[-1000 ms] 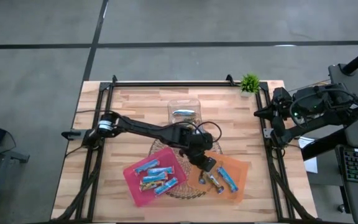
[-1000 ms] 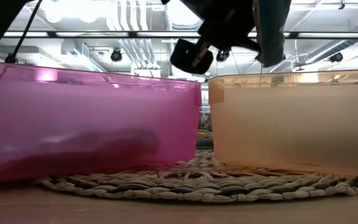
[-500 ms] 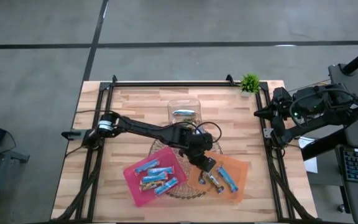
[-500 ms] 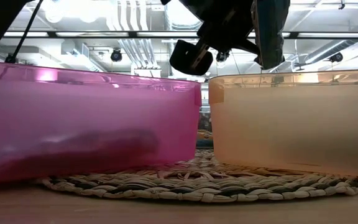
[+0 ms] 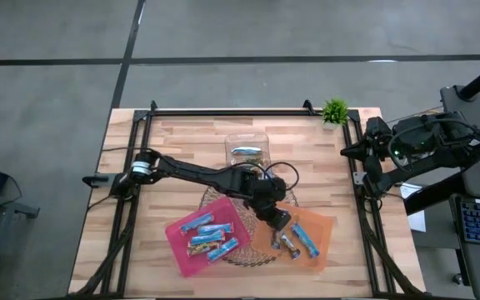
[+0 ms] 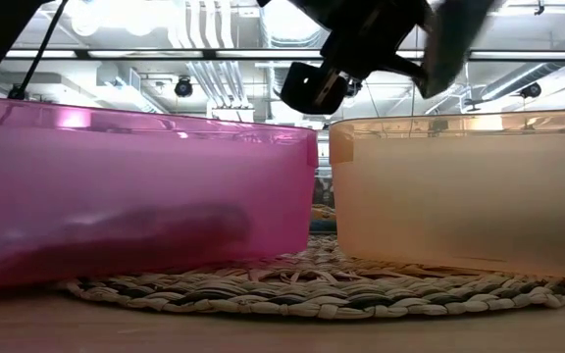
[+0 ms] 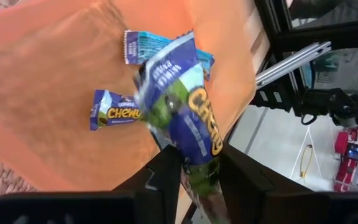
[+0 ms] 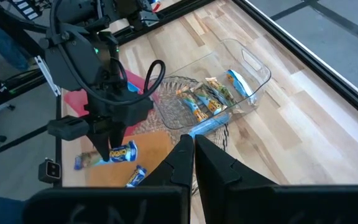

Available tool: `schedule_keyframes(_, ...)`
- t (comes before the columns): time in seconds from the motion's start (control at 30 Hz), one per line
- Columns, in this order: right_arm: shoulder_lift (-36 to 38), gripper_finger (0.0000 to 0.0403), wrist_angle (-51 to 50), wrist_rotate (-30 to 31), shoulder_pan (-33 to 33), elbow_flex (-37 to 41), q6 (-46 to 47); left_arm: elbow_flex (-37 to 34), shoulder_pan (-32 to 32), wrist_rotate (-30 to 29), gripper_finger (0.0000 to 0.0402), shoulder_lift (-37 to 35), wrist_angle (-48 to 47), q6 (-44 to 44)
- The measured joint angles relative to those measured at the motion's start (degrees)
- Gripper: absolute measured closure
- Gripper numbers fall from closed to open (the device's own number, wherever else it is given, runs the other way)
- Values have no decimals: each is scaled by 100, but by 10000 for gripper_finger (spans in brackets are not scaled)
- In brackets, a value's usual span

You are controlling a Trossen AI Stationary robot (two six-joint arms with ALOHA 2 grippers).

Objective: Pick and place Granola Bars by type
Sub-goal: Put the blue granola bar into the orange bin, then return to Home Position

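Note:
My left gripper (image 5: 279, 222) hangs over the orange tray (image 5: 324, 223), holding a dark purple granola bar (image 7: 185, 106). Two bars lie in that tray: a light blue one (image 7: 166, 45) and a purple one (image 7: 114, 111). Several mostly light blue bars (image 5: 209, 236) lie in the pink tray (image 5: 176, 234). More bars (image 8: 207, 99) rest in the clear box (image 5: 247, 146). My right gripper (image 8: 191, 149) is shut and waits over the table's right side. My left gripper pinches the purple bar by one end of its wrapper (image 7: 199, 152) between the two fingers, coming from above. The bar is lifted clear above the orange tray and sticks out past the fingertips, slanted; it also shows in the right wrist view (image 8: 122, 151).
Both trays sit side by side on a round woven mat (image 6: 312, 284) near the table's near edge. The clear box stands behind them, mid-table. A small green plant (image 5: 335, 110) stands at the far right corner. Black frame rails run along the table's sides.
My left gripper has turned at the wrist above the orange tray. The held bar hung nearly straight down before and now slants, blurred by the motion. The gripper has opened slightly but still holds it.

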State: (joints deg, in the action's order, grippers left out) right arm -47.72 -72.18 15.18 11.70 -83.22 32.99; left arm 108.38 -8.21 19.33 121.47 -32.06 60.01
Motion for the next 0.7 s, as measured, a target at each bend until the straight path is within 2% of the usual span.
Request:
schedule_keyframes(0.3,0,394,0,0,-1,2,0,0,0,22,271,0,66,-8)
schedule_keyframes(0.7,0,394,0,-1,-2,2,-3,0,4,93,266,-2,74,-5)
